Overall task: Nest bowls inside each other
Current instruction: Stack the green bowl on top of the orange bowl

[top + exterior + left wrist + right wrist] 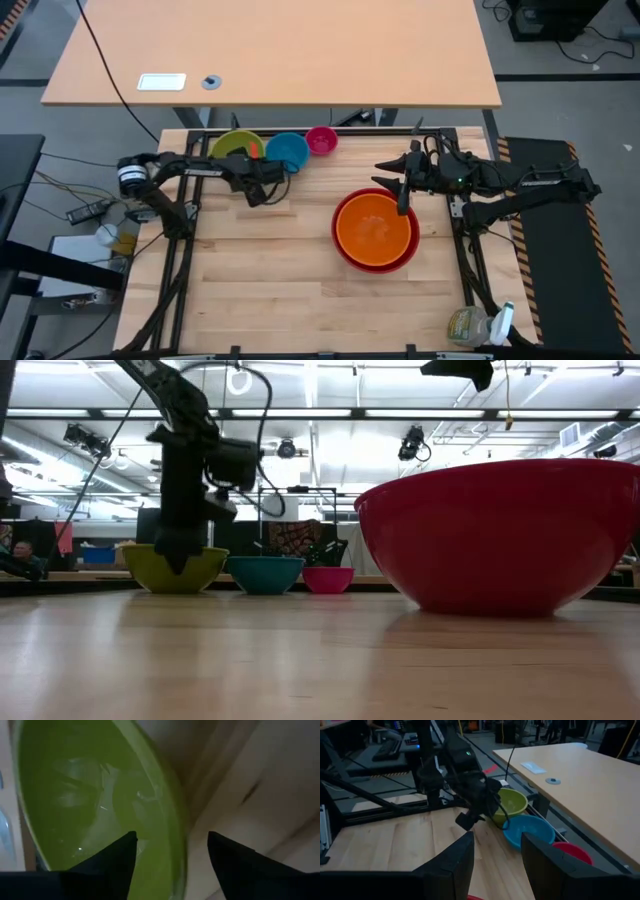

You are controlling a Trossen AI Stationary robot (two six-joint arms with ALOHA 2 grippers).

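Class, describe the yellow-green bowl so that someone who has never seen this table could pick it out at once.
Start at the wooden table and look along its far edge, where three small bowls stand in a row. The yellow-green bowl is at the left end, beside the blue bowl, with the open left gripper over its rim. It is the largest of the three and the only green one.

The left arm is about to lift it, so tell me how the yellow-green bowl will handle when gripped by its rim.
The yellow-green bowl looks like thin glossy plastic, so probably light and stiff, though its sheen suggests a slippery grip. The left gripper straddles the rim with open fingers; a one-sided rim pinch may tilt it. The blue bowl sits close beside it and could get nudged.
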